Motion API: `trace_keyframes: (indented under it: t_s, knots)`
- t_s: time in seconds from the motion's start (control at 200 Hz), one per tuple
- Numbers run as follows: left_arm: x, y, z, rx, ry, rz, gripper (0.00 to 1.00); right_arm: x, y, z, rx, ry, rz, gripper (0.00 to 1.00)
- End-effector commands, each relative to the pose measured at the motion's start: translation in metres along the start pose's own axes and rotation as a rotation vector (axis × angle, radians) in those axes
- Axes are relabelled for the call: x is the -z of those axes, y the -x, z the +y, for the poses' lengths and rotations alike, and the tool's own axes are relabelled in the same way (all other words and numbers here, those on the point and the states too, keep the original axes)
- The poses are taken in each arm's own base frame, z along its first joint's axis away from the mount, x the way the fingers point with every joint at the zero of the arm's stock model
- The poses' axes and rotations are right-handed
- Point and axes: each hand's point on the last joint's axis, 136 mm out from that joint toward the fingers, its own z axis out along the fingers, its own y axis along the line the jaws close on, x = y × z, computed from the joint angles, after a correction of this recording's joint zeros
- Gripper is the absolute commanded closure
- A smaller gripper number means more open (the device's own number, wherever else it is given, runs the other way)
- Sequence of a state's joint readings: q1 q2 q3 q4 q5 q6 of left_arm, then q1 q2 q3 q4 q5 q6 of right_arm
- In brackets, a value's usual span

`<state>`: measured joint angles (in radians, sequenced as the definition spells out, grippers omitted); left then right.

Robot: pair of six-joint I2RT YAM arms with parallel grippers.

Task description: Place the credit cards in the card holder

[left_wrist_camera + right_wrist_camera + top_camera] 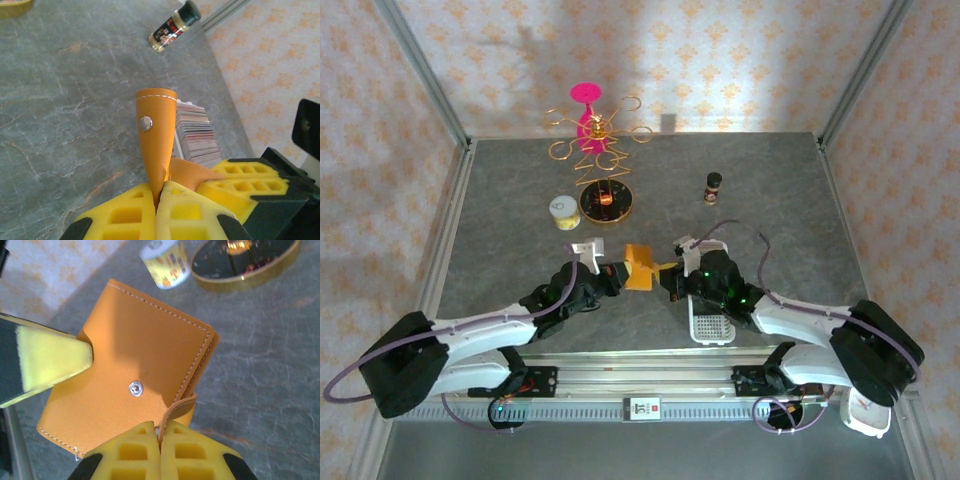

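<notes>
My left pincer (620,270) was closed tight on one edge of the orange card holder (640,266), with the leather pinched between its yellow pads. My right pincer (667,272) faced it from the other side, clamped just as tight on the closing tab (180,407) near the silver snap (135,388). The card holder sat folded between my two pincers, over the near middle of the grey table (770,200).

From my left wrist, the credit cards (196,132) stood in a tight stack just beyond the card holder, thin edges showing. A white slotted tray (712,325) lay under my right arm. Farther back stood a small spice bottle (713,186), a yellow tin (563,212) and a round black dish (607,203) with a gold rim.
</notes>
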<state>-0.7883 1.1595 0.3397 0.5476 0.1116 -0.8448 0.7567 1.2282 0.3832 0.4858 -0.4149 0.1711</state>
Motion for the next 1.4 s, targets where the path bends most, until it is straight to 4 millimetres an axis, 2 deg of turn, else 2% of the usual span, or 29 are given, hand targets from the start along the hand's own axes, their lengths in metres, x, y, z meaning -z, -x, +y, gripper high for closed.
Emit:
trace_keyframes:
  t_s: [0.0, 0.05, 0.12, 0.23, 0.305, 0.395, 0.486, 0.611, 0.736, 0.916, 1.106, 1.311, 1.396]
  knots:
    - [-0.005, -0.002, 0.004, 0.053, -0.011, -0.02, 1.0, -0.008, 0.007, 0.001, 0.028, -0.003, 0.005, 1.0]
    - [-0.009, -0.006, 0.013, 0.053, 0.022, -0.013, 1.0, -0.012, 0.003, 0.003, 0.018, 0.016, 0.025, 1.0]
    - [-0.015, -0.013, 0.027, 0.042, 0.088, 0.01, 0.93, -0.016, 0.0, 0.008, 0.009, 0.047, 0.045, 1.0]
    - [-0.022, -0.022, 0.048, 0.022, 0.189, 0.042, 0.88, -0.018, -0.002, 0.008, 0.0, 0.056, 0.052, 1.0]
    - [-0.023, -0.022, 0.06, 0.01, 0.258, 0.038, 0.75, -0.018, -0.002, 0.01, -0.003, 0.066, 0.052, 1.0]
    - [-0.02, -0.013, 0.071, -0.002, 0.338, -0.002, 0.56, -0.018, -0.002, 0.011, -0.004, 0.074, 0.052, 1.0]
    - [-0.012, 0.002, 0.075, -0.023, 0.41, -0.053, 0.45, -0.017, -0.001, 0.014, -0.003, 0.09, 0.045, 1.0]
    - [-0.003, 0.023, 0.061, -0.036, 0.398, -0.116, 0.38, -0.013, 0.003, 0.022, -0.005, 0.13, 0.021, 1.0]
    - [-0.002, 0.027, 0.045, -0.045, 0.351, -0.102, 0.35, -0.008, 0.005, 0.032, -0.007, 0.189, -0.002, 1.0]
    - [-0.009, 0.024, 0.026, -0.06, 0.284, -0.042, 0.32, -0.015, 0.001, 0.027, -0.013, 0.171, 0.028, 1.0]
    - [-0.011, 0.023, 0.051, -0.149, 0.426, -0.033, 0.32, -0.016, 0.0, 0.023, -0.017, 0.147, 0.032, 1.0]
    - [-0.02, 0.011, 0.052, -0.139, 0.396, 0.011, 0.33, -0.015, 0.001, 0.023, -0.012, 0.146, 0.029, 1.0]
    - [-0.017, 0.013, 0.063, -0.141, 0.453, 0.004, 0.33, -0.014, 0.001, 0.022, -0.007, 0.137, 0.026, 1.0]
